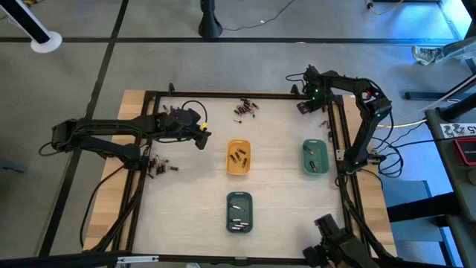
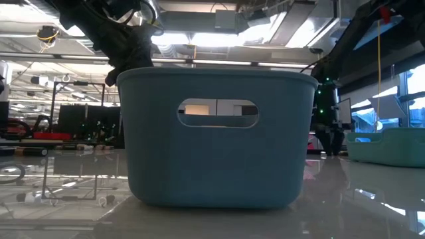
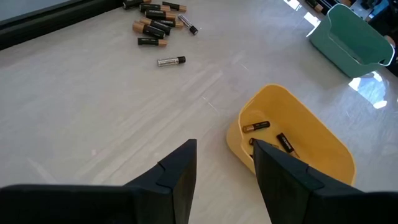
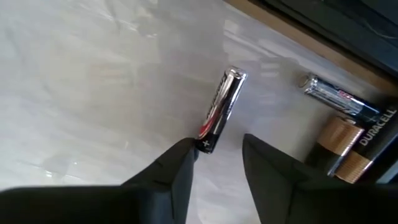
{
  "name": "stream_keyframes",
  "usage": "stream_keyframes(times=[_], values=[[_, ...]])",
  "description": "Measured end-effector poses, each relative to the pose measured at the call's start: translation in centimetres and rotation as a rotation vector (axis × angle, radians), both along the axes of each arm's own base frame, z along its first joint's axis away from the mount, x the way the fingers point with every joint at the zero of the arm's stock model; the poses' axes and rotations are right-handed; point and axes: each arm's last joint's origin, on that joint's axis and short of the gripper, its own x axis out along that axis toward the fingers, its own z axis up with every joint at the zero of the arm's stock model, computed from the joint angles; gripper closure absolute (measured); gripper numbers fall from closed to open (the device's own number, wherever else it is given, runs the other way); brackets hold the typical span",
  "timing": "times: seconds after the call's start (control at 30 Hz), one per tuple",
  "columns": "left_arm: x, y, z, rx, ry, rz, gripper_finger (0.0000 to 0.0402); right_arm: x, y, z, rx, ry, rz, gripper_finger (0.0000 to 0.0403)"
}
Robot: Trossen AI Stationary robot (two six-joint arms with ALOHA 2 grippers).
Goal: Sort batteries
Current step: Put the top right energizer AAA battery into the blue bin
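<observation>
A silvery battery with a red mark (image 4: 221, 109) lies flat on the pale table at the far right corner. My right gripper (image 4: 217, 155) points down over it, open, and the battery's near end sits between the fingertips. My right gripper (image 1: 303, 106) shows there in the high view. My left gripper (image 3: 224, 165) hovers open and empty beside the orange tray (image 3: 311, 143), which holds a few batteries (image 3: 256, 126). More batteries lie in a pile (image 1: 245, 109) at the far edge. My right gripper comes from above with one finger on each side of the battery's near end (image 4: 207, 144). That end lies right beside one fingertip (image 4: 186, 155), and a gap stays to the other. Whether the finger touches it, I cannot tell. The battery lies flat on the table.
A green tray (image 1: 315, 156) stands at the right and a slate-blue tray (image 1: 239, 211) near the front, both with batteries. Three more batteries (image 4: 339, 99) lie by the black frame rail beside my right gripper. Loose batteries (image 1: 160, 165) lie at the left edge.
</observation>
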Motion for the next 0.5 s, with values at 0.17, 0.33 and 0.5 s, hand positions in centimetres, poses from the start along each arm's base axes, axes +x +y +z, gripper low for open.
stream_keyframes(times=[0.17, 0.33, 0.5], values=[[0.0, 0.0, 0.0, 0.001, 0.0, -0.001, 0.0254, 0.1, -0.2, 0.4, -0.002, 0.011, -0.016, 0.0267], [0.0, 0.0, 0.0, 0.001, 0.0, -0.001, 0.0254, 0.5, -0.9, 1.1, -0.024, -0.023, -0.019, 0.0257], [0.0, 0.0, 0.0, -0.002, -0.001, 0.002, 0.0254, 1.2, -1.5, 2.0, -0.022, -0.122, -0.009, 0.0255]])
